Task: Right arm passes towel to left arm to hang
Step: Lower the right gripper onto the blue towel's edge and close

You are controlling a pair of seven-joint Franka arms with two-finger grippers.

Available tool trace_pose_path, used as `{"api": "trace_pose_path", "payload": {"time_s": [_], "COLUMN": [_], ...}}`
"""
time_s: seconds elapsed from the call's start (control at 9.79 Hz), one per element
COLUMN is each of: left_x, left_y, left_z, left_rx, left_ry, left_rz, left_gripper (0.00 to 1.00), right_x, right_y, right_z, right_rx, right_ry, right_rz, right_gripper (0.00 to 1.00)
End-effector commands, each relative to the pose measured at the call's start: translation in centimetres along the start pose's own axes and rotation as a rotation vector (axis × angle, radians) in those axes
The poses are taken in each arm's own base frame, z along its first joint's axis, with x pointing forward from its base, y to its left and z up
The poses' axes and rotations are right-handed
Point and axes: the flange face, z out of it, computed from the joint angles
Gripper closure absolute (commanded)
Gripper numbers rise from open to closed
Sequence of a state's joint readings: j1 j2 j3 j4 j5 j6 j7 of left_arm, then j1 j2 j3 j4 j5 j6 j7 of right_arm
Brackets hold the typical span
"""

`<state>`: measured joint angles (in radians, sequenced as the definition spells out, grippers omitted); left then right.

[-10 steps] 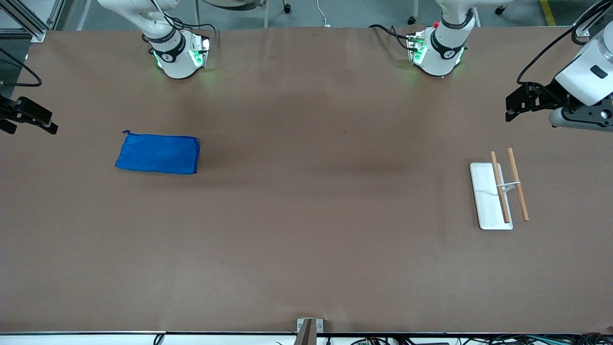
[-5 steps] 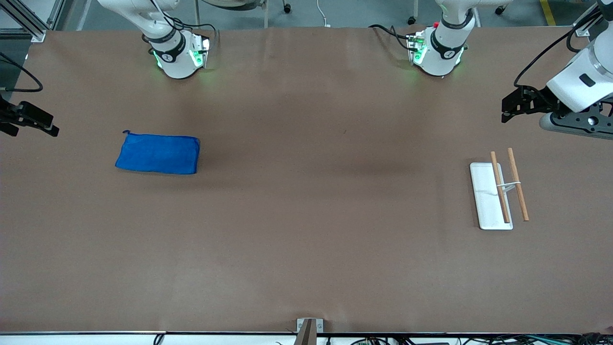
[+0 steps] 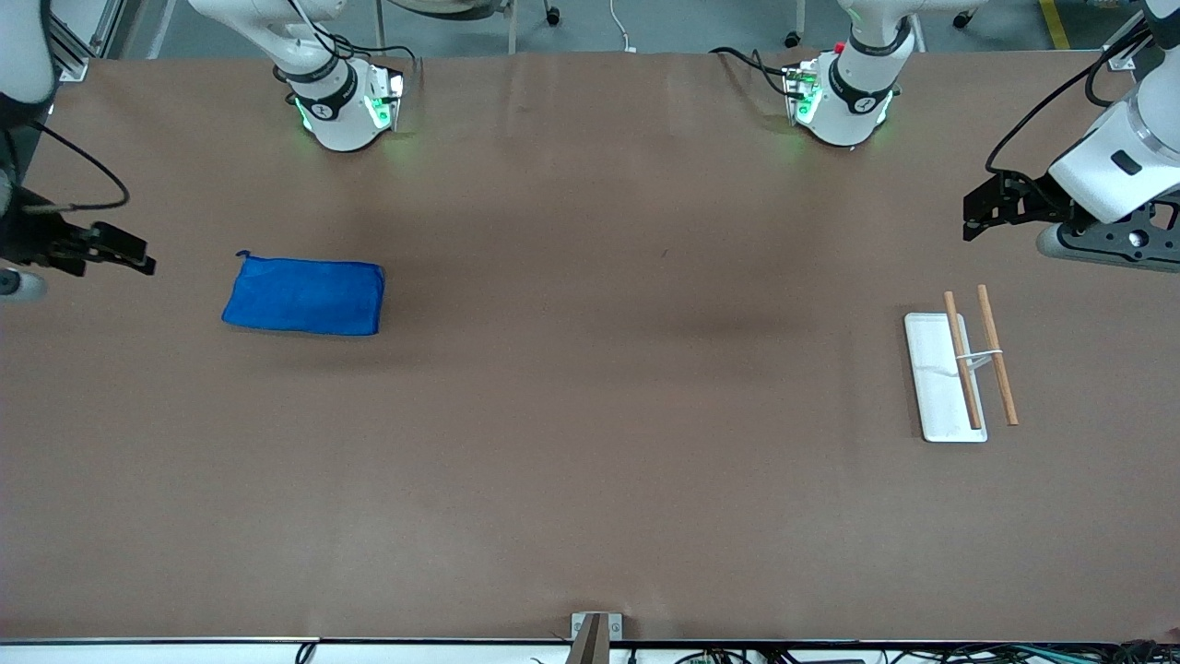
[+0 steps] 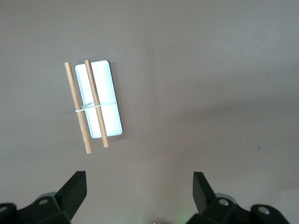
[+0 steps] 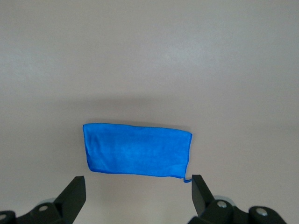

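The towel [image 3: 303, 295] lies flat on the worktop [image 3: 590, 415] toward the right arm's end, folded, its loop corner at about 10 o'clock. The right pincer [image 3: 138, 262] hangs just off its 9 o'clock edge, spread wide, holding nothing. The left pincer [image 3: 975, 214] is up over the worktop at 12 o'clock of the white tray [image 3: 933, 387] with its wooden rods [image 3: 997, 369], also released.

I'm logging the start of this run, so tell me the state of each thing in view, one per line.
Towel: folded flat on the table, untouched.
Rack: on the table, both rods bare.
Right end effector: open, empty, over the table beside the towel.
Left end effector: open, empty, over the table by the rack.
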<state>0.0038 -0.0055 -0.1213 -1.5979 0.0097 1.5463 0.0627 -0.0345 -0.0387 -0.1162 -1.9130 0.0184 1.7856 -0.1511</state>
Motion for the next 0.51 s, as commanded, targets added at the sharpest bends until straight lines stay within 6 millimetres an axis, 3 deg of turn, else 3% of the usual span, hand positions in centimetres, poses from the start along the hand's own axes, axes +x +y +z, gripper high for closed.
{"api": "trace_pose_path", "payload": {"time_s": [0.0,0.41], "left_x": [0.3,0.0], "left_y": [-0.1,0.0], "left_z": [2.3,3.1], "left_rx": [-0.007,-0.007], "left_ry": [-0.023,-0.041], "left_rz": [-0.01,-0.009], "left_gripper": [0.0,0.0], "right_x": [-1.7,-4.3], "right_y": [-0.5,-0.7], "right_z": [4.3,14.6], "right_rx": [0.01,0.004], "right_ry": [-0.002,-0.003], "right_rz": [-0.016,-0.013], "right_gripper": [0.0,0.0]}}
